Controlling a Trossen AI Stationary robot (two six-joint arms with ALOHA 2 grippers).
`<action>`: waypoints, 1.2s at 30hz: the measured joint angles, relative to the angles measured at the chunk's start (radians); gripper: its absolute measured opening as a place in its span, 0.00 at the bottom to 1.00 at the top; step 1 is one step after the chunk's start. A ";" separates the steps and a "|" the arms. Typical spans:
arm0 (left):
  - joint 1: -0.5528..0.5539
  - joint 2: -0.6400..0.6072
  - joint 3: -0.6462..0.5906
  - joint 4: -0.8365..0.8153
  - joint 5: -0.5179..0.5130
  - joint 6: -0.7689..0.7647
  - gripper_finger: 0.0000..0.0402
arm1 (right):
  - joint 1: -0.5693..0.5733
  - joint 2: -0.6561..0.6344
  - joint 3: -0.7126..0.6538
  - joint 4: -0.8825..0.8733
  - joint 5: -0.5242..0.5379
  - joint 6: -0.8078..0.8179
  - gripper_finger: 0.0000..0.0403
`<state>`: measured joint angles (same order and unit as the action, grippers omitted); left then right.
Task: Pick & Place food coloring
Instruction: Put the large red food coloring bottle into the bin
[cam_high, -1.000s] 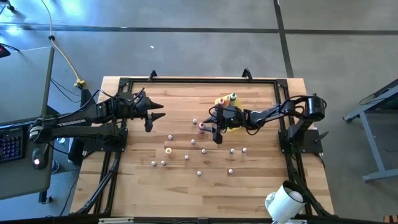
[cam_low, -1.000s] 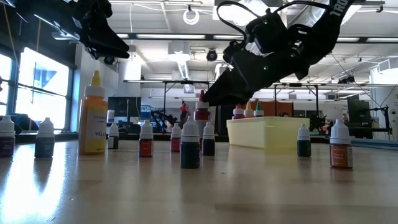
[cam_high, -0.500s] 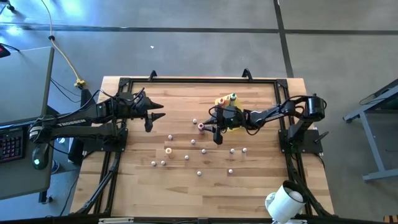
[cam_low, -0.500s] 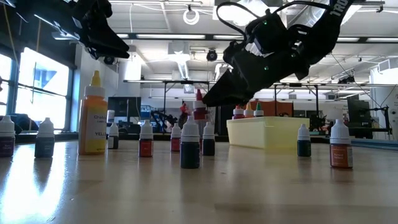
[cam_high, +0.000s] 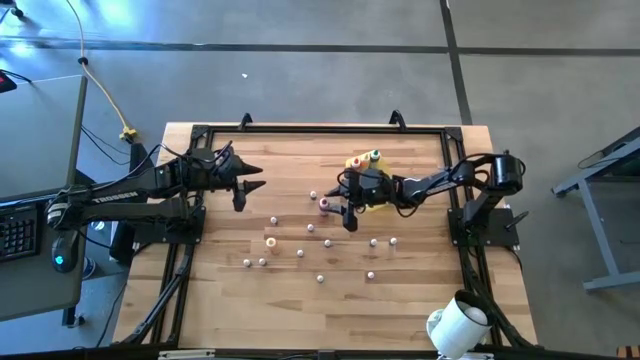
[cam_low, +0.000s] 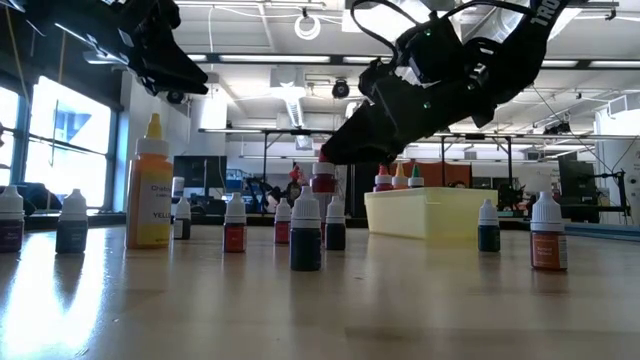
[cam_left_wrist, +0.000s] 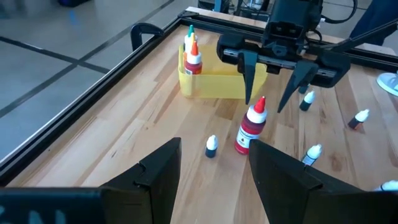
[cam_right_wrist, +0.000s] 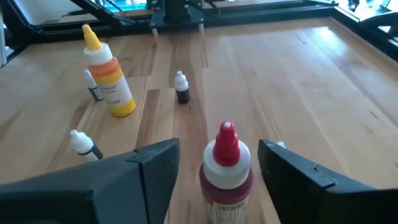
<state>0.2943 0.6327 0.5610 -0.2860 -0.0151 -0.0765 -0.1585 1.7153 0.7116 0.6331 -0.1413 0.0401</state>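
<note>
I see a yellow tray (cam_left_wrist: 214, 87) holding three colour-capped bottles (cam_left_wrist: 191, 55). Beside it on the table, a red-capped food coloring bottle (cam_left_wrist: 251, 126) stands upright between my right gripper's (cam_left_wrist: 274, 102) spread fingers. My left gripper (cam_high: 250, 186) waits, fingers apart.

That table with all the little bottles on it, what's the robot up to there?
The robot is sorting food coloring bottles into a yellow tray. The right tool sits open around a red-capped bottle standing on the wooden table beside the tray, fingers on either side, not gripping it. Three bottles already stand in the tray. The left tool waits open over the table's left side, and many small bottles remain scattered.
</note>
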 joint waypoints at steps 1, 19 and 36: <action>0.000 0.000 0.000 0.000 0.000 0.000 0.46 | -0.001 0.000 0.000 0.003 0.000 0.000 0.54; 0.000 0.000 0.000 0.061 0.000 0.000 0.46 | 0.000 0.069 0.063 -0.007 0.011 -0.001 0.56; 0.000 0.000 0.000 0.052 0.005 0.000 0.46 | -0.005 0.089 0.058 -0.030 0.021 -0.014 0.42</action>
<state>0.2943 0.6323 0.5610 -0.2344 -0.0105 -0.0765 -0.1635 1.8046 0.7692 0.6029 -0.1204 0.0257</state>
